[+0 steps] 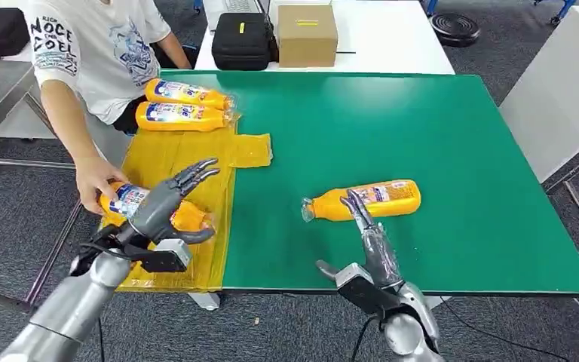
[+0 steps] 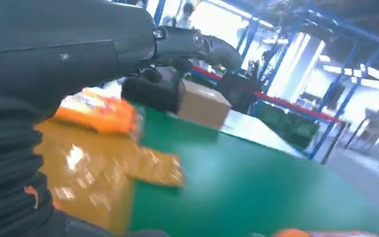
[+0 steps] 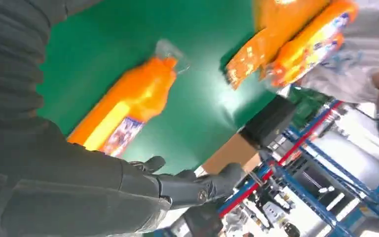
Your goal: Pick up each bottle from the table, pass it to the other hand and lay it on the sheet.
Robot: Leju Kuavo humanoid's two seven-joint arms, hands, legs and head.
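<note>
Green surface [image 1: 437, 151], yellow sheet [image 1: 166, 162] along its left edge. Two bottles [image 1: 185, 105] lie at the sheet's far end; a person's hand [image 1: 94, 181] grips another [image 1: 124, 200] at the near end. Remaining bottle [image 1: 366, 200] lies mid-surface toward the near edge: rigid plastic, likely full, slick label; take the barrel mid-length. Right hand [image 1: 369, 234] empty, fingers extended, tips well above it. Left hand [image 1: 170, 204] spread, empty.

A robot test lab inside an industrial hall: a green-topped surface [image 1: 422, 136] stands on grey carpet tile floor [image 1: 15, 211], with a white surface [image 1: 392, 38] at the far side carrying a black hard case [image 1: 243, 39] and a brown cardboard box [image 1: 307, 34], and blue steel racking [image 2: 325, 123] rising beyond under bright ceiling lights.
</note>
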